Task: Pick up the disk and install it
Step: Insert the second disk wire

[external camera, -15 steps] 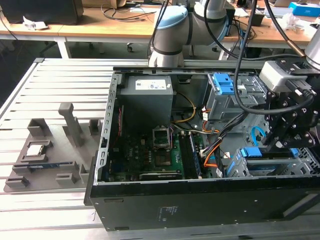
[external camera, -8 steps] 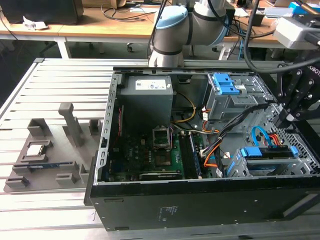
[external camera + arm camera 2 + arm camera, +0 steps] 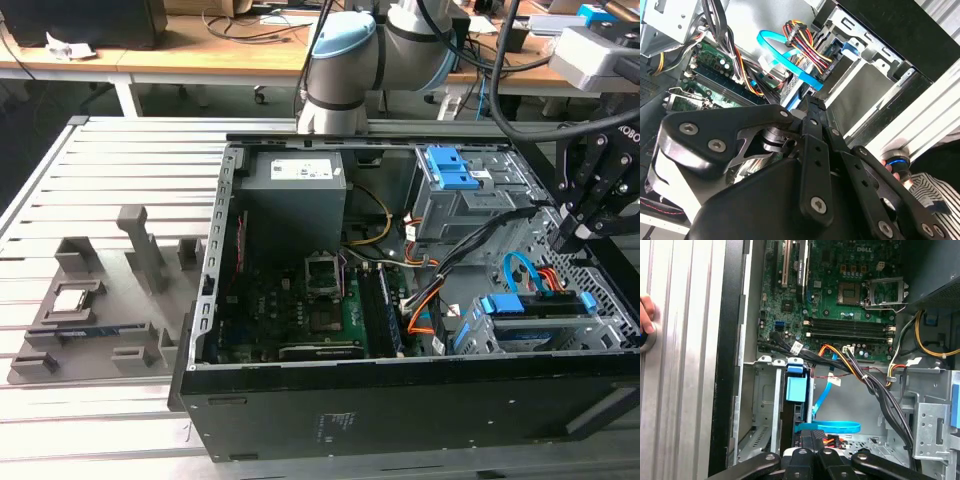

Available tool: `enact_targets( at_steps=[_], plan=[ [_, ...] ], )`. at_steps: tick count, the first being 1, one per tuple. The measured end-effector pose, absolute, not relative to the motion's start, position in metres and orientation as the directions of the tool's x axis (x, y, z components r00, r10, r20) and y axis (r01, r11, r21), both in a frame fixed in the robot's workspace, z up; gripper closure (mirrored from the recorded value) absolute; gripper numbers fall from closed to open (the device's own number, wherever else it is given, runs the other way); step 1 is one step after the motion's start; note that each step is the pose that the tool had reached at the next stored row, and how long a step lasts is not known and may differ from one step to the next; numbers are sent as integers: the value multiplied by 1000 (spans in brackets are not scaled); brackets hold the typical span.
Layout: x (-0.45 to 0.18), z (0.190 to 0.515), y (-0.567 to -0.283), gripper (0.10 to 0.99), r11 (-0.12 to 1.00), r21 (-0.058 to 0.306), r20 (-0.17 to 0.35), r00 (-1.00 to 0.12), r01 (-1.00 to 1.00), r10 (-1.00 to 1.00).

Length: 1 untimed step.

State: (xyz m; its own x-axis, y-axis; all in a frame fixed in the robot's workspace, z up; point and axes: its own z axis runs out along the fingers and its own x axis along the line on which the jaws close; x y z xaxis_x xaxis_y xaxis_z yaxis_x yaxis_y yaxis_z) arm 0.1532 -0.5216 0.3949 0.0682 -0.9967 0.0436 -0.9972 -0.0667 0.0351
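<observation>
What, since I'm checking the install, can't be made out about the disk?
- Disk label: exterior view, hidden inside the cage.
- Disk's seating: first wrist view, cage wall and gripper cover it.
- Hand: first wrist view, cut off by the edge.

A robotics lab or workshop: an opened desktop computer case (image 3: pixel 400 400) with bare motherboard (image 3: pixel 840 295) lies on a slotted aluminium tabletop (image 3: pixel 110 170) beside a grey fixture tray (image 3: pixel 100 310). Behind stand wooden workbenches (image 3: pixel 150 60) strewn with cables, and the robot arm (image 3: pixel 370 50) rises between.
</observation>
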Motion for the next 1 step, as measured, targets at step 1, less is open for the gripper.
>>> enact_targets(
  at_steps=[1],
  plan=[
    [153, 395, -522, 980, -67, 35, 44, 68, -997, -997]
  ],
)
